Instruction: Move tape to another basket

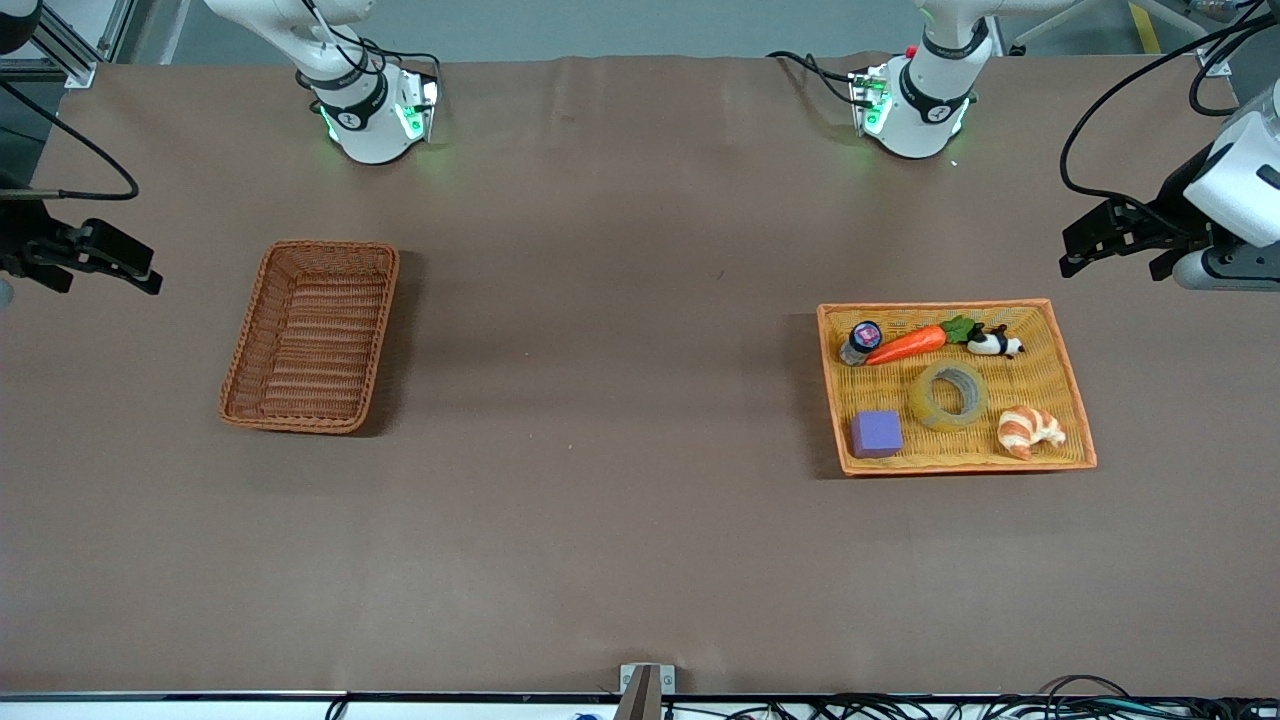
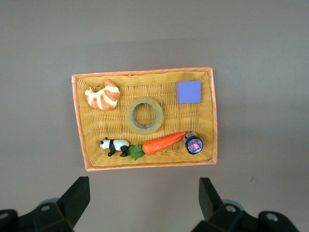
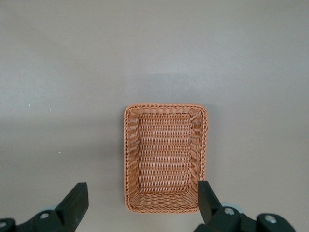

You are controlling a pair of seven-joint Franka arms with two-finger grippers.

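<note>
The tape (image 1: 925,400), a translucent yellowish ring, lies flat in the middle of the shallow orange-yellow tray (image 1: 1078,400). It also shows in the left wrist view (image 2: 131,116). The reddish-brown wicker basket (image 1: 315,340) stands empty toward the right arm's end of the table and shows in the right wrist view (image 3: 165,159). My left gripper (image 1: 1110,255) is open and empty, high over the table beside the tray (image 2: 79,116). Its fingers frame bare table in the left wrist view (image 2: 144,200). My right gripper (image 1: 100,275) is open and empty, high beside the basket (image 3: 144,203).
In the tray with the tape lie a croissant (image 1: 1030,430), a purple block (image 1: 876,433), a carrot (image 1: 910,344), a panda figure (image 1: 995,343) and a small jar (image 1: 862,342). Brown table stretches between the tray and the basket.
</note>
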